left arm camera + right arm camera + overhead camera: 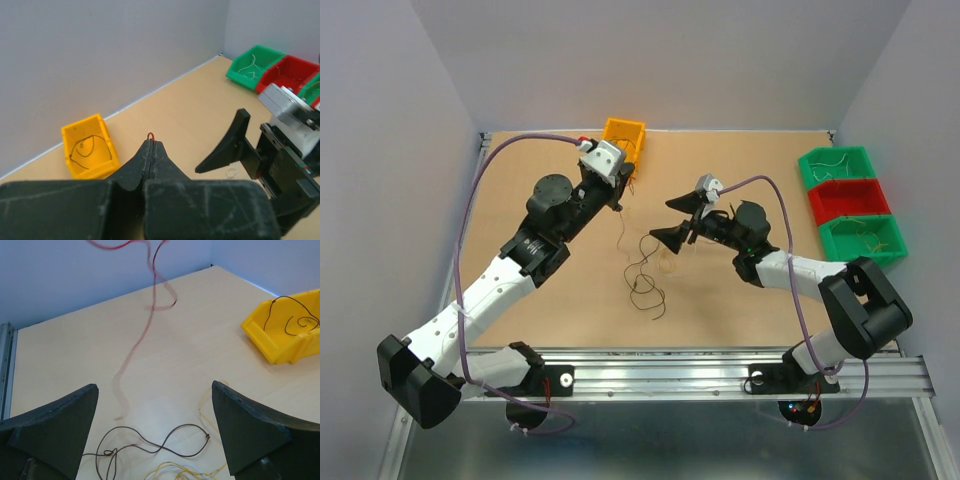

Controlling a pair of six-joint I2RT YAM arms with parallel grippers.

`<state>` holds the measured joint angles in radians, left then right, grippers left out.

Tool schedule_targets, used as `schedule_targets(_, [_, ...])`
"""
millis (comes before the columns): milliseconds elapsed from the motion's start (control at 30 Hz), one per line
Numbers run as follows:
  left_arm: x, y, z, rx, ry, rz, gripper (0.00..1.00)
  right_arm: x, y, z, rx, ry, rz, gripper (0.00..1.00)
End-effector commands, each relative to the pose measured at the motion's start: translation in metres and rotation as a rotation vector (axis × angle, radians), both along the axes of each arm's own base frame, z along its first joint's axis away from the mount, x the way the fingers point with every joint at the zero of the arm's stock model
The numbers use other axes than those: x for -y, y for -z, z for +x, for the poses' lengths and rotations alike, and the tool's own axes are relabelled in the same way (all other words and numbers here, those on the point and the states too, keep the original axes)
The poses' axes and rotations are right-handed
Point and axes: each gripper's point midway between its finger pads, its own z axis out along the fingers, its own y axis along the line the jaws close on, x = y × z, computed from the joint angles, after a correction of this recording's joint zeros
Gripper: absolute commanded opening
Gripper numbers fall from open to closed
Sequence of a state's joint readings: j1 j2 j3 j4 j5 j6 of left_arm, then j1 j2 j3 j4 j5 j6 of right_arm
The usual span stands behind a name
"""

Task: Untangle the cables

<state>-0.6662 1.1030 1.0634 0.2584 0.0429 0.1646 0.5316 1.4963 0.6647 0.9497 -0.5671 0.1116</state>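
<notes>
My left gripper (617,206) is shut on a thin red wire; a small loop of it sticks out of the jaw tips in the left wrist view (150,135). The red wire (150,305) hangs down, blurred, above the table. My right gripper (677,220) is open and empty, just right of the hanging wire, its fingers (60,415) wide apart. Below it lie a dark brown cable (165,445) and tan-yellow and whitish cables (200,471). The loose pile (645,282) sits at the table's middle.
A yellow bin (624,136) with a dark wire in it stands at the back, behind my left gripper. Two green bins (836,163) and a red bin (846,200) stand at the right edge. A small whitish loop (231,172) lies near my right gripper.
</notes>
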Motion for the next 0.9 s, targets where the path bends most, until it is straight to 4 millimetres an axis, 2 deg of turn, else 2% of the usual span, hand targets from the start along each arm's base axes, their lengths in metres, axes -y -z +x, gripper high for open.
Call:
schedule_targets(0, [0.010, -0.022, -0.022, 0.056, 0.110, -0.104, 0.00, 0.001, -0.012, -0.001, 0.048, 0.018, 0.021, 1.00])
schedule_targets(100, [0.015, -0.007, -0.025, 0.021, 0.139, -0.082, 0.00, -0.003, -0.014, 0.000, 0.046, -0.004, 0.026, 1.00])
schedule_targets(200, [0.017, -0.001, -0.027, 0.000, 0.155, -0.067, 0.00, -0.010, -0.014, -0.002, 0.038, -0.047, 0.030, 1.00])
schedule_targets(333, [0.023, 0.003, -0.033, -0.022, 0.200, -0.063, 0.00, -0.016, -0.018, 0.001, 0.049, -0.071, 0.063, 1.00])
schedule_targets(400, [0.025, 0.005, -0.035, -0.036, 0.216, -0.063, 0.00, -0.019, -0.030, 0.003, 0.085, -0.072, 0.100, 1.00])
schedule_targets(433, [0.026, 0.006, -0.036, -0.039, 0.222, -0.062, 0.00, -0.020, -0.027, 0.003, 0.077, -0.075, 0.098, 1.00])
schedule_targets(467, [0.028, 0.006, -0.038, -0.042, 0.237, -0.060, 0.00, -0.024, -0.032, 0.003, 0.101, -0.070, 0.117, 1.00])
schedule_targets(600, [0.033, 0.010, -0.038, -0.074, 0.257, -0.047, 0.00, -0.031, -0.044, 0.013, 0.170, 0.042, 0.136, 1.00])
schedule_targets(667, [0.039, 0.023, -0.034, -0.120, 0.269, -0.023, 0.00, -0.030, -0.051, 0.021, 0.212, 0.110, 0.156, 1.00])
schedule_targets(700, [0.040, 0.021, -0.035, -0.118, 0.275, -0.026, 0.00, -0.029, -0.055, 0.023, 0.226, 0.123, 0.171, 1.00])
schedule_targets(733, [0.042, 0.029, -0.032, -0.141, 0.277, -0.013, 0.00, -0.030, -0.051, 0.025, 0.230, 0.126, 0.173, 1.00])
schedule_targets(867, [0.050, 0.039, -0.030, -0.182, 0.300, 0.003, 0.00, -0.032, -0.062, 0.035, 0.264, 0.164, 0.216, 1.00])
